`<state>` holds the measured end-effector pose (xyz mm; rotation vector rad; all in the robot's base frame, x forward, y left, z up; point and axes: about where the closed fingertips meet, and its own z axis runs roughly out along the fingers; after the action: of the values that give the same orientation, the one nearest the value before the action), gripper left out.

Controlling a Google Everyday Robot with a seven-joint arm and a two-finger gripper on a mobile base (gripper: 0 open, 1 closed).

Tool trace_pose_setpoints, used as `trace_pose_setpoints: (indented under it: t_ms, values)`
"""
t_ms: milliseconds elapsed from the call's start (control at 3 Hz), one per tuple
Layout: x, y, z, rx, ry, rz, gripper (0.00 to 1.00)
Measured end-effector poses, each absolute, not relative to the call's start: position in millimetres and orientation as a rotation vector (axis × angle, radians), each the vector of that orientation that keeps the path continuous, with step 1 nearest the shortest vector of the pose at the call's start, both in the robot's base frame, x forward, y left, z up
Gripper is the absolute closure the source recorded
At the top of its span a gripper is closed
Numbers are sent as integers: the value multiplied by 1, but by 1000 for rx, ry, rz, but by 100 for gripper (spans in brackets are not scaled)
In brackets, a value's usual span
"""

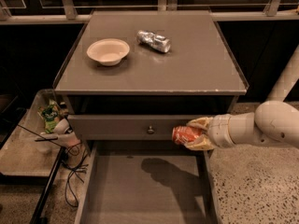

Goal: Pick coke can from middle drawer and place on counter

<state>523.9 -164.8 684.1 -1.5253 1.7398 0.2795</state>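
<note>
The coke can (186,134), red-orange, lies sideways in my gripper (194,134), whose pale fingers (200,123) are shut on it above and below. The gripper holds it in the air above the right rear of the open middle drawer (140,190), in front of the narrow drawer front with a small knob (150,130). The can is below the level of the grey counter (187,69). My white arm (261,127) reaches in from the right. The drawer floor shows only the arm's shadow.
On the counter stand a cream bowl (108,51) at the left and a crinkled silver can (153,40) at the back middle. A low side table (28,143) with clutter and cables stands at the left. A white post (286,78) stands at the right.
</note>
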Motion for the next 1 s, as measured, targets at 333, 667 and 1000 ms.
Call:
trace_pose_setpoints:
  t_ms: [333,667,1000]
  values:
    - [521,-155,682,-1551,1738,262,100]
    - [514,-151,702,-1571,1696,231,100]
    - [503,-151,732,-1568,1627,222,100]
